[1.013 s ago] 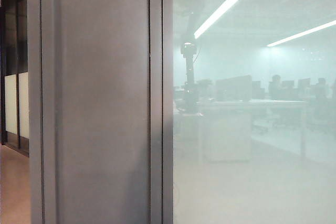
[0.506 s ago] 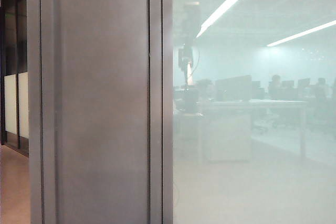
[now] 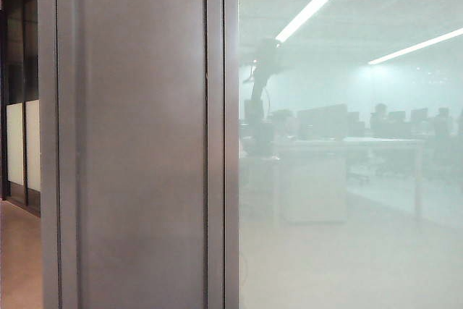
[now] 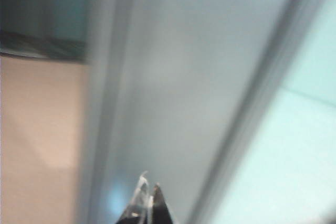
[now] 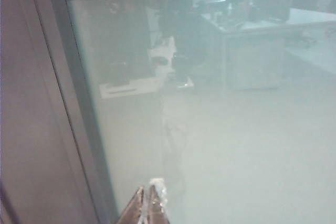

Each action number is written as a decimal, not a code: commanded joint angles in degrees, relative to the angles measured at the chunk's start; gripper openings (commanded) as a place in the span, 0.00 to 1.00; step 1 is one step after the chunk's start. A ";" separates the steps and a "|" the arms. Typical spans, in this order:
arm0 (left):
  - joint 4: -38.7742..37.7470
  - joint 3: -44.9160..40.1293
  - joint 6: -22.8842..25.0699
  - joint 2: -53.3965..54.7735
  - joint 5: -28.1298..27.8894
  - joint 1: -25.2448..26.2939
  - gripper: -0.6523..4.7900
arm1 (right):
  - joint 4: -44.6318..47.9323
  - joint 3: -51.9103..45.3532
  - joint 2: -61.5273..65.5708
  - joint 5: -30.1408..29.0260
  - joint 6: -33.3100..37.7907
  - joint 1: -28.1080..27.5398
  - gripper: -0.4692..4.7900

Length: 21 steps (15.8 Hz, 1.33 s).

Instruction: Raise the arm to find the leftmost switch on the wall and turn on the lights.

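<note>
Left tool [image 4: 148, 195], right tool [image 5: 149, 195] closed.

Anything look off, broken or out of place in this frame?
Nothing stands out. The arm shows only as a hazy silhouette in the frosted glass beside the grey wall panel. No switch is visible. Left gripper and right gripper are shut, empty.

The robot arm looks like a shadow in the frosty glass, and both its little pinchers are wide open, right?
Not quite. The arm is a hazy shadow in the glass, but the left gripper and right gripper have their fingertips together, shut. The two wrist views show that.
</note>
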 commanded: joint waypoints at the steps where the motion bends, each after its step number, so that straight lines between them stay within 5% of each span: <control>1: -0.09 -1.90 -2.64 -0.11 1.29 0.02 0.11 | -2.56 -2.84 -6.14 5.33 0.20 0.02 0.09; 6: 0.57 -7.41 -3.13 -4.02 -1.29 0.00 0.11 | -4.02 -6.36 -6.14 7.93 -1.84 0.04 0.09; 13: 3.39 -10.69 -4.09 -4.28 -4.63 0.00 0.11 | 29.68 -28.72 -6.14 0.96 -1.29 0.00 0.09; 21: 7.50 -16.85 -3.72 -4.28 -5.20 0.02 0.11 | 30.69 -34.97 -6.12 -0.42 -1.68 -0.11 0.09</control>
